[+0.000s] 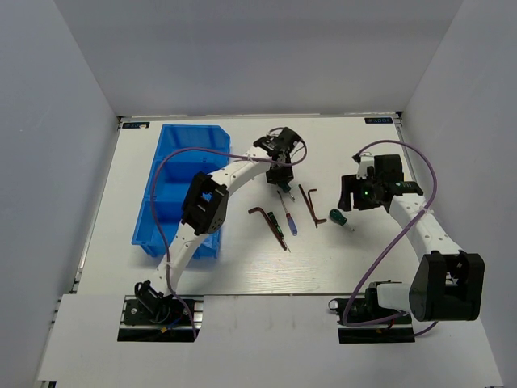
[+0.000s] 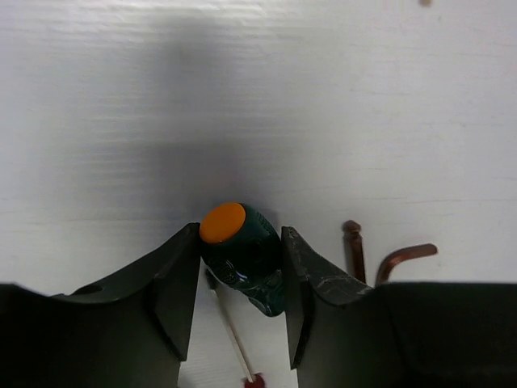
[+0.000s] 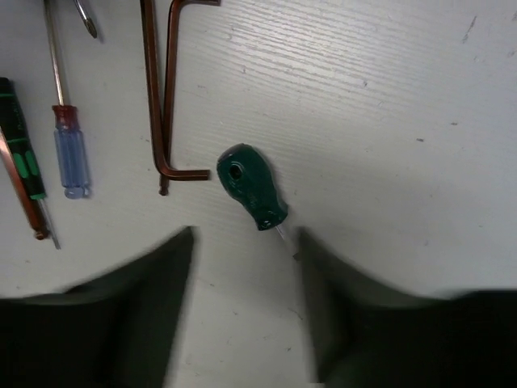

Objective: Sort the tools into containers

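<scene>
Two pads of your left gripper (image 2: 241, 246) press the sides of an orange-capped screwdriver (image 2: 224, 223). The narrow gap between them is filled by its dark green handle. The shaft is hidden behind the handle, and you cannot tell whether the tool is clear of the table (image 1: 363, 259). From above, the wrist covers only part of this screwdriver.

Your right gripper (image 3: 246, 250) shows only as two blurred dark fingers cut off by the bottom edge. They are spread wide and hold nothing. A stubby green screwdriver (image 3: 250, 187) lies on the table just beyond their tips, its thin shaft pointing back toward the gap.

The blue bin (image 1: 171, 158) sits at the left side of the table. Your left arm (image 1: 206, 202) crosses its right edge and hides part of the dividers. Every loose tool lies right of the bin and apart from it.

The table is white with faint grain and a few specks. Plain pale grey walls (image 1: 258, 56) close it in on three sides.

Only the top view shows the bin. The right wrist view gives detail lost from above:
- a pair of brown hex keys (image 3: 160, 97) lying side by side
- a blue-handled screwdriver (image 3: 70, 158) with a red collar
- a green-and-black screwdriver (image 3: 23, 145) with a single hex key (image 3: 24, 202) across it
- a hole in the butt of the stubby handle
</scene>
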You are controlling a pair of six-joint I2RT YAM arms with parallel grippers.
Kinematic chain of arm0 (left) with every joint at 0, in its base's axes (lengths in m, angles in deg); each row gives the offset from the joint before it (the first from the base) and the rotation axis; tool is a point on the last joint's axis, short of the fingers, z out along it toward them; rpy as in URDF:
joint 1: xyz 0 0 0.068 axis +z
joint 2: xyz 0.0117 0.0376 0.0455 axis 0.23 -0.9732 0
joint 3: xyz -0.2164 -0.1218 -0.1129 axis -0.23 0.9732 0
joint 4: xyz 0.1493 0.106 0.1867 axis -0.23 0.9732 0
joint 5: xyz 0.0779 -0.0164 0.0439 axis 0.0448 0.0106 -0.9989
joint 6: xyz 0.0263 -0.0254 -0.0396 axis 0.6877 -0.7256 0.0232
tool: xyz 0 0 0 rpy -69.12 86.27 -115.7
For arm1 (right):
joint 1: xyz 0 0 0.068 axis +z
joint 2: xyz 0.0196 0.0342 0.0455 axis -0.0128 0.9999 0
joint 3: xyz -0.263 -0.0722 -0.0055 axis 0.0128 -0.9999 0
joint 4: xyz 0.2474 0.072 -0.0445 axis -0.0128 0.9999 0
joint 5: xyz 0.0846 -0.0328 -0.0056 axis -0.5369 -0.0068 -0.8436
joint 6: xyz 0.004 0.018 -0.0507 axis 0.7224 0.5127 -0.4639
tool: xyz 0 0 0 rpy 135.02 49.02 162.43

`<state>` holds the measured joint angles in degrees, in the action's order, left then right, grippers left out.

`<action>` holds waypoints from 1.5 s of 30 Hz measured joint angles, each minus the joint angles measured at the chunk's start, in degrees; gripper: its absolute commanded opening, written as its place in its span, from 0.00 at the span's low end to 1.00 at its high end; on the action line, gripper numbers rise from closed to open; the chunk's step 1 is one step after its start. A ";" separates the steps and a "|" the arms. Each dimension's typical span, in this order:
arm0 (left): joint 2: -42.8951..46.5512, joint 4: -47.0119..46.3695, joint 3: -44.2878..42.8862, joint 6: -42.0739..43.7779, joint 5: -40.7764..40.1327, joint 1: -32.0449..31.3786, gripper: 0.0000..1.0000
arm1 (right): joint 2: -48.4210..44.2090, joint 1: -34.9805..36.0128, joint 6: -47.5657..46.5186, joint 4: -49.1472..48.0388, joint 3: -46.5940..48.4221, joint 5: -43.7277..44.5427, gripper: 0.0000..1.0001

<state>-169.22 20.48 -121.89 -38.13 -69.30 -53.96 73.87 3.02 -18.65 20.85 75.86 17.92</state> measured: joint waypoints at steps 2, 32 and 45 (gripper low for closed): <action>0.59 0.72 -0.15 1.81 -1.27 0.81 0.00 | 0.00 0.00 -0.98 0.02 -0.02 -1.05 0.16; 13.60 5.07 1.70 7.50 -16.87 25.66 0.53 | 10.27 0.63 -12.81 3.65 1.49 -5.64 0.68; 21.64 1.49 12.26 10.91 -13.22 28.06 0.68 | 20.44 3.85 -17.66 0.76 2.62 -0.02 0.62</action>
<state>-147.58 21.97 -109.63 -27.23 -82.53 -25.89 94.31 6.86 -36.31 21.61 78.48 17.89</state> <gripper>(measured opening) 0.742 0.647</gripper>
